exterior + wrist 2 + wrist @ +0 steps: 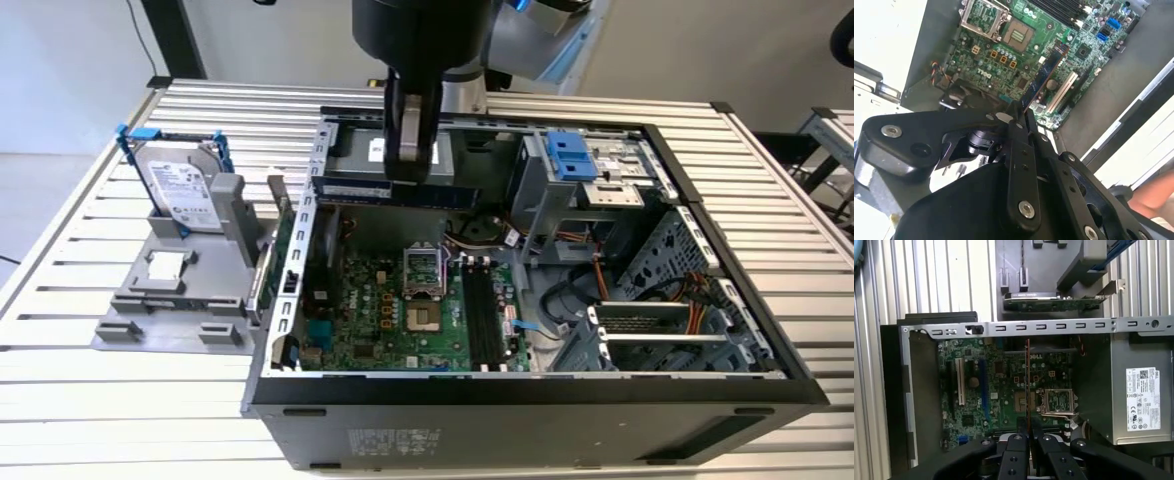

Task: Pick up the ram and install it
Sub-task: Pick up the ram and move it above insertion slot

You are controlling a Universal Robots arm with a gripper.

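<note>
My hand [408,180] is pinched narrow on the ram [354,189], gripping it near its middle. I hold it level in the air above the open computer case [534,400]. In both wrist views the ram runs edge-on out from my fingertips over the green board [387,310]. The black memory slots [481,320] lie below, well apart from it. A hard drive [180,195] stands on the desk [774,180] at the exterior view's left.
</note>
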